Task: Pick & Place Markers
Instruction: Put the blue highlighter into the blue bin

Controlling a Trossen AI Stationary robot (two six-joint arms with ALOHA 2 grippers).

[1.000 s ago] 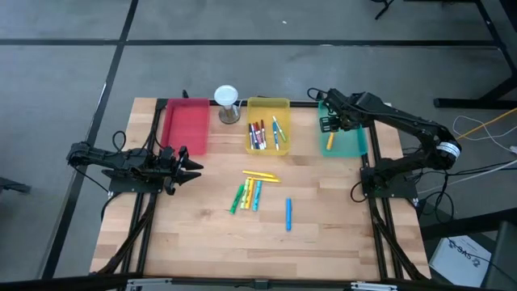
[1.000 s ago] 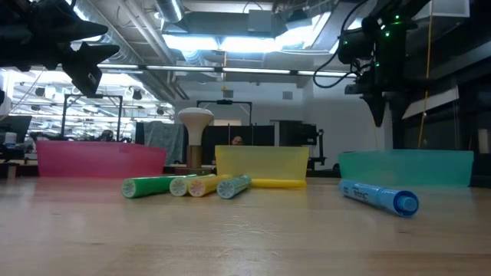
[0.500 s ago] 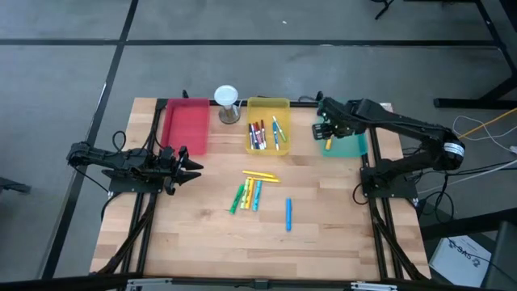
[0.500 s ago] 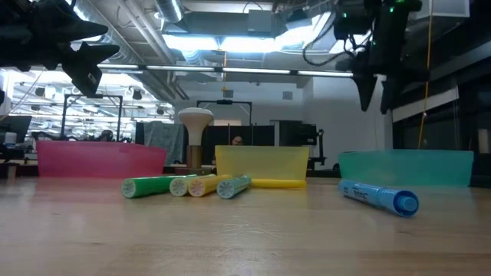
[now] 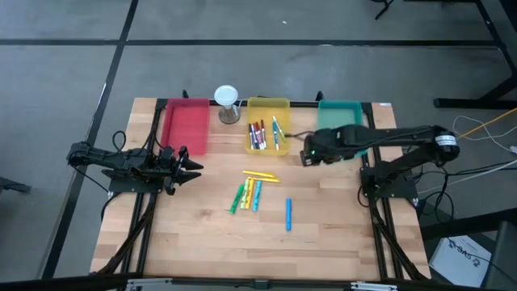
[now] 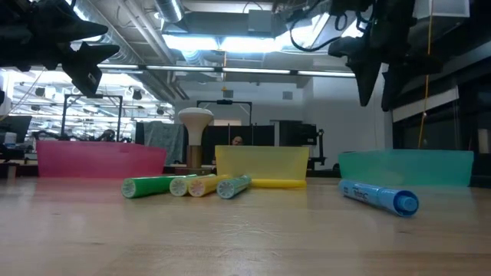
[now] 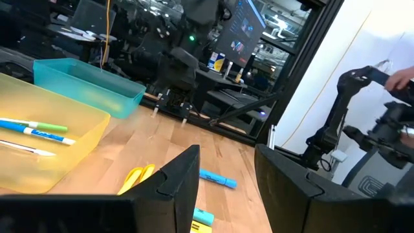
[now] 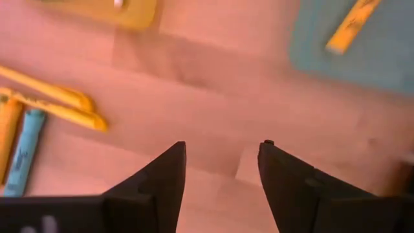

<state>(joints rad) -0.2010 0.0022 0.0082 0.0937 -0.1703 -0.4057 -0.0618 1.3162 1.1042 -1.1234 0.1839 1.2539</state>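
Several markers (image 5: 262, 133) lie in the yellow tray (image 5: 268, 104). Two yellow markers (image 5: 260, 175), a green, yellow, orange and blue cluster (image 5: 246, 194) and a lone blue marker (image 5: 287, 214) lie flat on the wood. One orange-yellow marker (image 8: 352, 26) lies in the teal tray (image 5: 339, 109). My right gripper (image 5: 307, 154) hangs open above bare table between the yellow tray and the teal tray's near end, empty (image 8: 223, 162). My left gripper (image 5: 194, 168) waits open at the table's left, clear of everything.
A red tray (image 5: 186, 125) sits at the far left. A white-topped hourglass-like object (image 5: 227, 103) stands between the red and yellow trays. The right arm (image 5: 388, 137) stretches across the teal tray's near part. Bare wood lies along the near edge (image 5: 258, 250).
My right gripper has moved from above the teal tray toward the table's left and near edge, and now hangs over the wood beside the yellow tray's near right corner. No marker has moved.
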